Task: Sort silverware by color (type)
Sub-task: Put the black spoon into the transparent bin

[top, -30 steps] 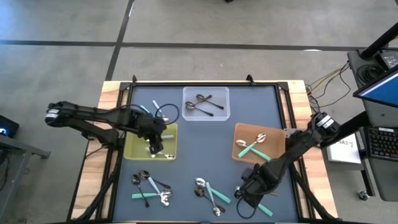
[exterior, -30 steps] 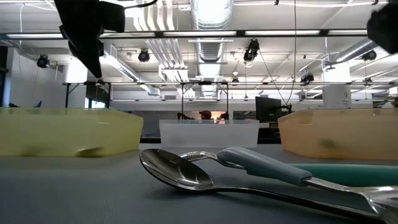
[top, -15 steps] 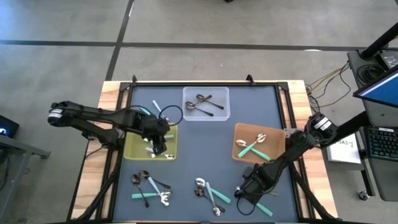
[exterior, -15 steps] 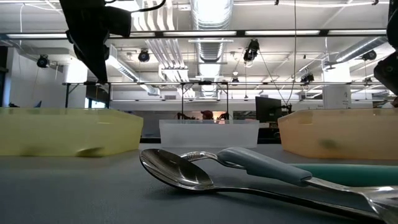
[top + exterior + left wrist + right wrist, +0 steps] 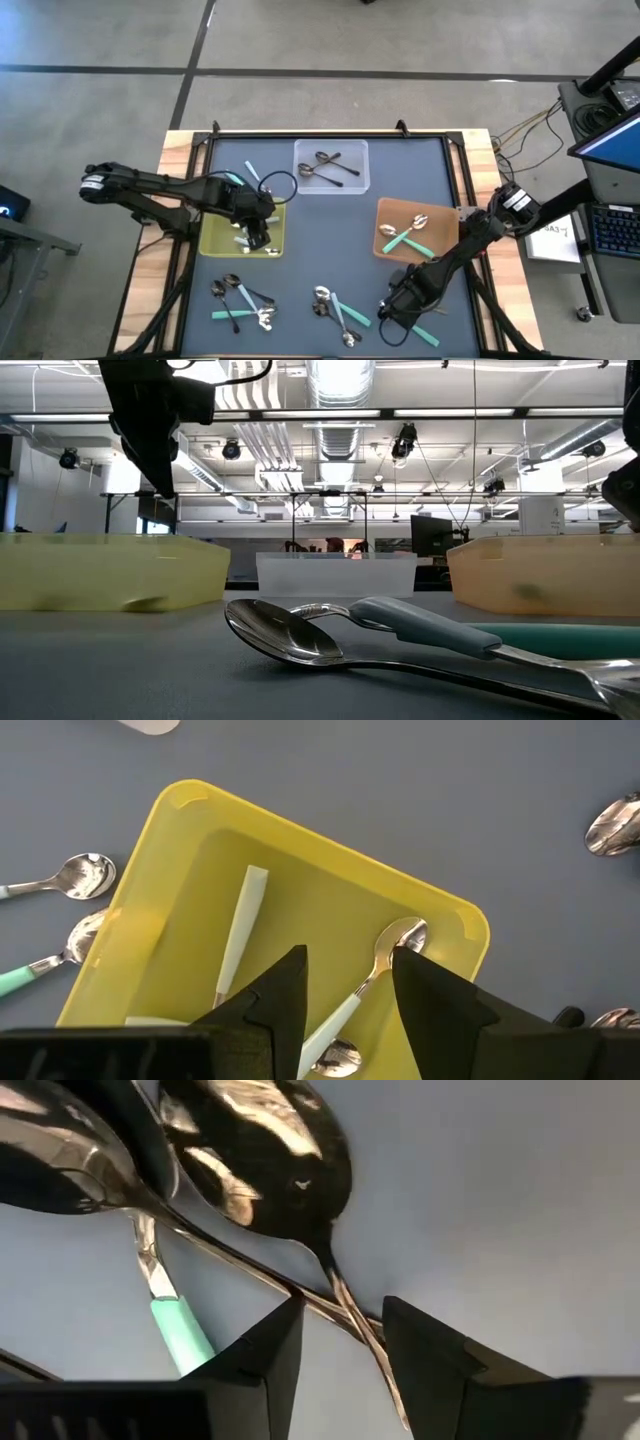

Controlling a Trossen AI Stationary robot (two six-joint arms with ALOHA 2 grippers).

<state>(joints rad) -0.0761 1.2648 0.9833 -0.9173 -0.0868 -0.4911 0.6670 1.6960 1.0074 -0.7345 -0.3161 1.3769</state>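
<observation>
My left gripper (image 5: pixel 252 234) (image 5: pixel 345 982) hovers open over the yellow tray (image 5: pixel 217 240) (image 5: pixel 180 810), in which pale-blue-handled spoons (image 5: pixel 240 930) lie flat. My right gripper (image 5: pixel 393 302) (image 5: pixel 340 1342) is open and low over the near-right heap. Its fingers stand on either side of two thin crossed spoon handles (image 5: pixel 335 1295), beside a teal handle (image 5: pixel 180 1332). More silverware lies on the mat in a near-left heap (image 5: pixel 238 300) and a near-middle heap (image 5: pixel 337 312) (image 5: pixel 300 632). Dark spoons (image 5: pixel 330 168) lie in the clear tray, and teal-handled ones (image 5: pixel 405 237) in the orange-brown tray.
The clear tray (image 5: pixel 305 150) sits at the far middle and the orange-brown tray (image 5: pixel 385 208) at the right. Pale-blue utensils (image 5: pixel 248 172) lie beyond the yellow tray. A raised frame (image 5: pixel 300 133) borders the dark mat.
My right gripper has come down toward the near-right heap, edging a little toward the table's near-left. My left gripper has shifted slightly to the right above the yellow tray. No silverware has moved.
</observation>
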